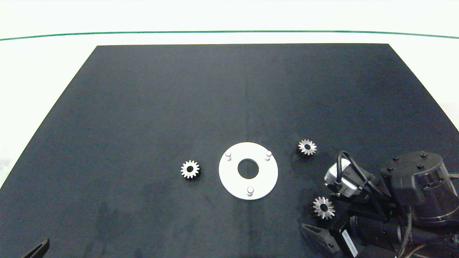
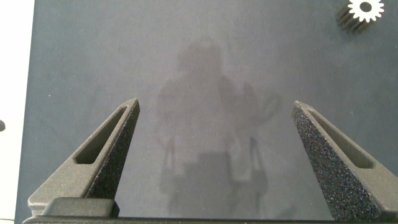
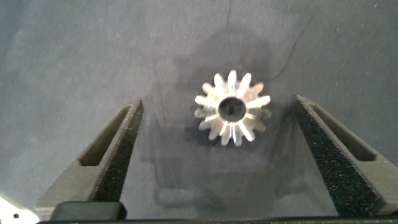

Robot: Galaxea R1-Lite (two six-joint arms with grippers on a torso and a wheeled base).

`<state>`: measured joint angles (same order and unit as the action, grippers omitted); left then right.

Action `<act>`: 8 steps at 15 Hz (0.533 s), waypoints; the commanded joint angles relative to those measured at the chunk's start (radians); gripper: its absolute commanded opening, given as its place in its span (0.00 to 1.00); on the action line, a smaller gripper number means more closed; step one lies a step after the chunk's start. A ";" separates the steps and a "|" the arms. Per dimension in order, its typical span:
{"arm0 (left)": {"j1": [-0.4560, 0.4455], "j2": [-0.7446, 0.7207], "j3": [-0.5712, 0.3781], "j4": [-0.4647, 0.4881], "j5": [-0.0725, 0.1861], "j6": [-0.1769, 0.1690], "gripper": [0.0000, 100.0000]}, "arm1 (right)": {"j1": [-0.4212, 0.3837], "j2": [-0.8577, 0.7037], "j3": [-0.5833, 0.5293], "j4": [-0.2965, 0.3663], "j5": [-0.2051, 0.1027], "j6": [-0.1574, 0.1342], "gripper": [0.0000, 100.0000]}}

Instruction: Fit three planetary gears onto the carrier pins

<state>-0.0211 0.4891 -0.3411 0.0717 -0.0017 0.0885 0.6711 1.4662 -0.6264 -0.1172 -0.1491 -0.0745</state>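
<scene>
The white disc lies on the black mat with its three carrier pins bare. Three planetary gears lie flat on the mat: one left of the disc, one to its right, one nearer the front right. My right gripper is open low over that front-right gear, a finger on each side and not touching it. My left gripper hangs open over bare mat at the front left corner, with one gear far off.
The black mat covers most of the white table. A green line runs along the far side. The right arm's bulk fills the front right corner.
</scene>
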 commanded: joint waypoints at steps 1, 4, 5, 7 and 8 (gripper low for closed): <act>0.001 0.000 -0.003 0.000 0.000 -0.001 1.00 | -0.001 0.006 -0.007 -0.001 -0.001 -0.001 0.92; 0.000 0.000 -0.006 0.000 0.000 0.000 1.00 | -0.001 0.005 -0.007 -0.001 -0.012 -0.002 0.86; 0.000 0.002 -0.007 0.000 0.000 0.000 1.00 | -0.002 0.006 -0.007 -0.001 -0.012 -0.002 0.84; 0.000 0.003 -0.015 0.000 0.000 0.000 1.00 | -0.004 0.008 -0.007 -0.001 -0.012 -0.004 0.80; 0.000 0.003 -0.018 0.000 0.000 0.000 1.00 | -0.004 0.017 -0.007 -0.002 -0.012 -0.002 0.78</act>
<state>-0.0215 0.4915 -0.3560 0.0715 -0.0017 0.0883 0.6681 1.4802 -0.6336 -0.1191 -0.1611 -0.0764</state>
